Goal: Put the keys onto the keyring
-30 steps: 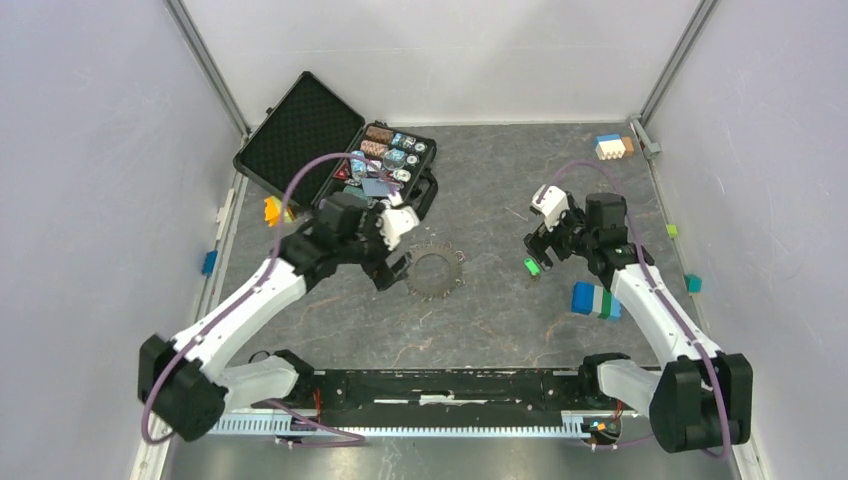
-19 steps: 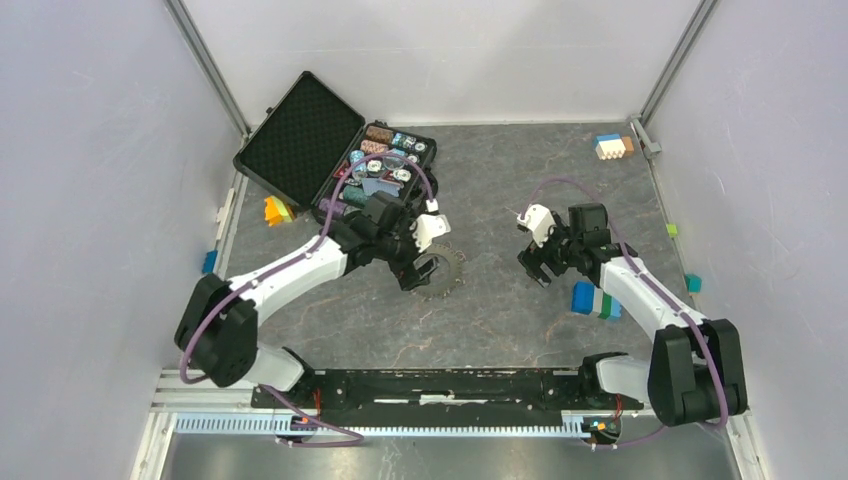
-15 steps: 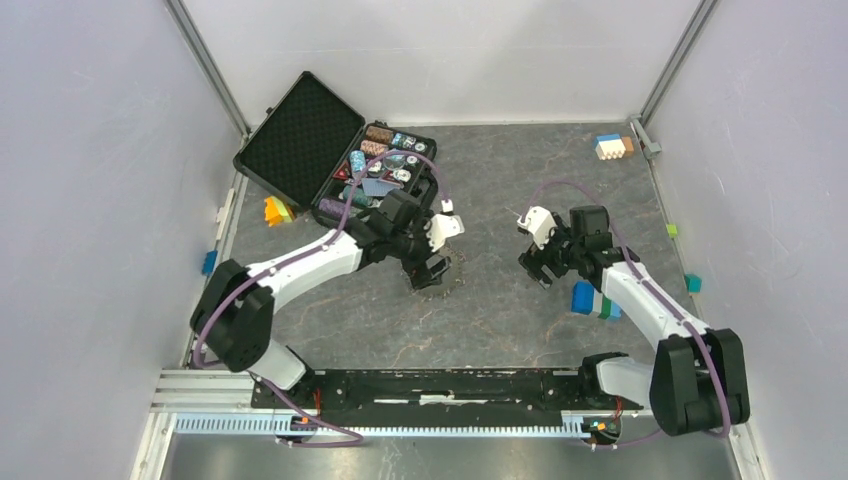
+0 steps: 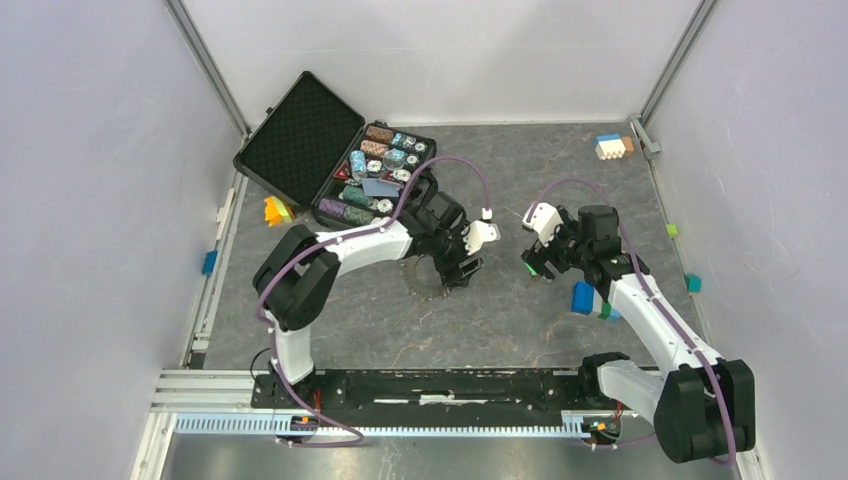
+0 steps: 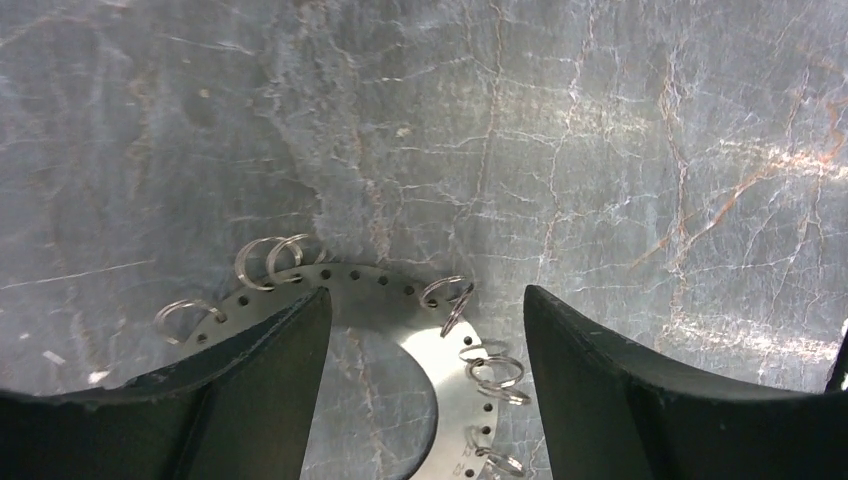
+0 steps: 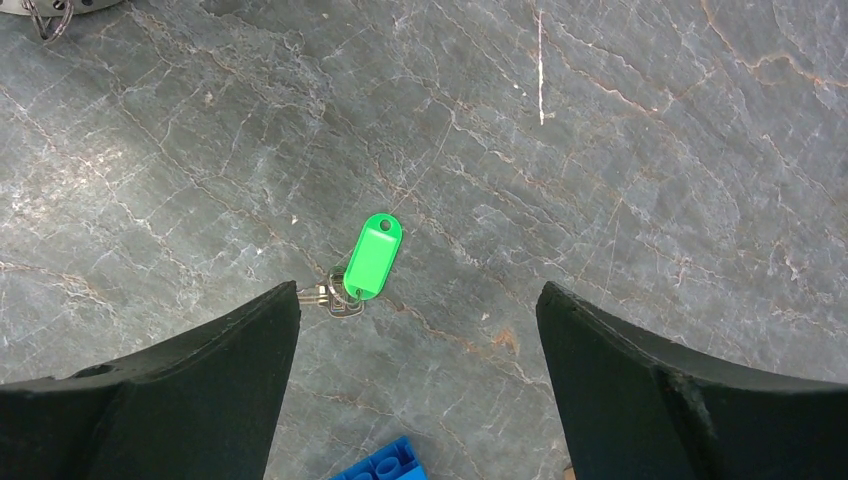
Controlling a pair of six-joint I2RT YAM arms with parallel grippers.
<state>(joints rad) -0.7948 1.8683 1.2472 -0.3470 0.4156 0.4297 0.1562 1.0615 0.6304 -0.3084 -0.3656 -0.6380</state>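
the right hand (image 6: 415,300), wide open, hangs over the green key (image 6: 370,260), away from the keyring (image 5: 380,295). the left hand (image 5: 425,315) hangs wide open over the keyring. next, i think: pinch the keyring.

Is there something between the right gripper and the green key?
Nothing visible. The green key lies on the table under the open right gripper, between its fingers. The blue block sits to the side, not in the path.

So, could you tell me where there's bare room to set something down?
Free: the strip between the keyring and the base rail, and the back between the case and the corner blocks. Crowded: mid-table around the keyring and the green-tagged key.
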